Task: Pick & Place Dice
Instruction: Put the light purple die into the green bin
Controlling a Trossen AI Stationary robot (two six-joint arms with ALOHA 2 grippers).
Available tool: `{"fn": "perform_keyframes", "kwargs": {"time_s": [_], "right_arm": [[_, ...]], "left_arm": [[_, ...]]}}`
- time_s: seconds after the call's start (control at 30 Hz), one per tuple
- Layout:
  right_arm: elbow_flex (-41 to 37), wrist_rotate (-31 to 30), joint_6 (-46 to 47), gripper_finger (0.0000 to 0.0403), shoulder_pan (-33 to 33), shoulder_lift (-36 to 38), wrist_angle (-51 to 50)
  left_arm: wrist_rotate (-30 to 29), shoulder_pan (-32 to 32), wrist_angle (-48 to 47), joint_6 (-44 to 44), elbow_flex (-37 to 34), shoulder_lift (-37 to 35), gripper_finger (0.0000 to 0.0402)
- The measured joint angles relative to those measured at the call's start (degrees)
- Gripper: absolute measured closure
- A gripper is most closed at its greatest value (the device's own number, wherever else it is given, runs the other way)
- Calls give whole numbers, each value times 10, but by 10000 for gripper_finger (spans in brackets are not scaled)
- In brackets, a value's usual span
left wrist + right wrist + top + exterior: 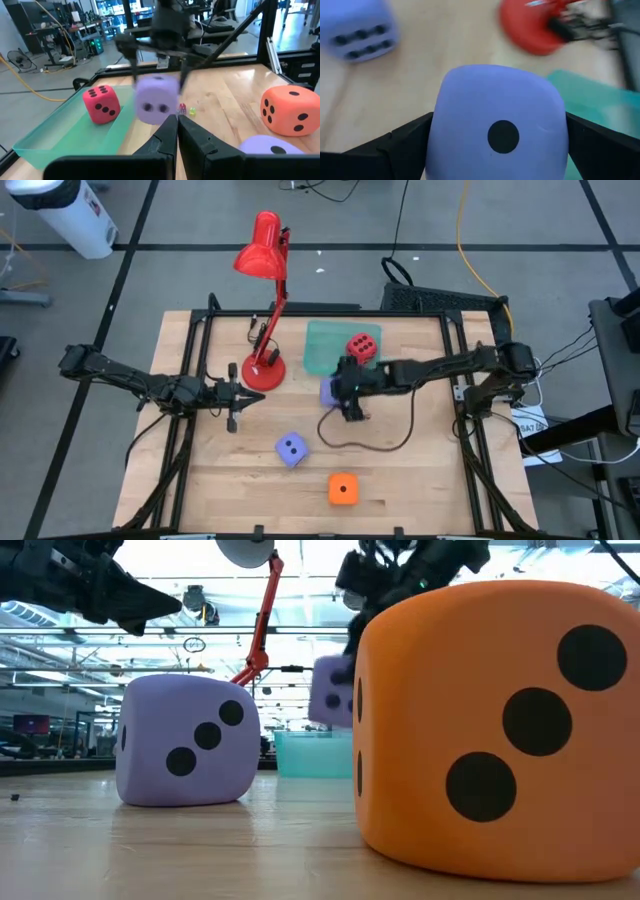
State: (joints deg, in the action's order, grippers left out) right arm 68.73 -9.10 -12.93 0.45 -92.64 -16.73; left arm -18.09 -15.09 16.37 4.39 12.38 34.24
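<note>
The right gripper (349,393) is clamped on 1 lavender die (498,134), just beside the tray (322,345), where the red die (362,347) lies; left gripper (238,400) together, farther off.

Grey floor (180,220) with dark tape lines around a light wood table (400,470). Yellow cable (465,240) trails across the floor; white bin (70,215) in one corner. Beyond, ceiling lights (60,615), shelves, a floor fan (17,57).
</note>
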Motion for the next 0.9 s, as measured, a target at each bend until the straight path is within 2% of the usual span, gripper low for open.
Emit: {"fn": "perform_keyframes", "kwargs": {"time_s": [0.17, 0.23, 0.4, 0.5, 0.6, 0.77, 0.9], "right_arm": [[-1, -66, -23, 8, -47, 25, 44], [1, -68, -27, 8, -75, 25, 65], [0, -33, -30, 7, -143, -16, 135], [1, 18, -36, 6, -173, -38, 166], [-1, 34, -45, 4, -196, -52, 155], [0, 100, -18, 3, -216, -63, 174], [2, 99, -70, 3, -206, -62, 181]], "left_arm": [[0, 0, 2, 4, 0, 0, 376], [0, 0, 2, 4, 0, 0, 376], [-2, 0, 2, 5, 0, 0, 376], [-2, 0, -1, 5, 0, 0, 376], [-2, 0, 0, 6, 0, 0, 376], [0, 1, -13, 5, 0, 0, 376], [-2, 1, -15, 1, 0, 0, 376]]}}
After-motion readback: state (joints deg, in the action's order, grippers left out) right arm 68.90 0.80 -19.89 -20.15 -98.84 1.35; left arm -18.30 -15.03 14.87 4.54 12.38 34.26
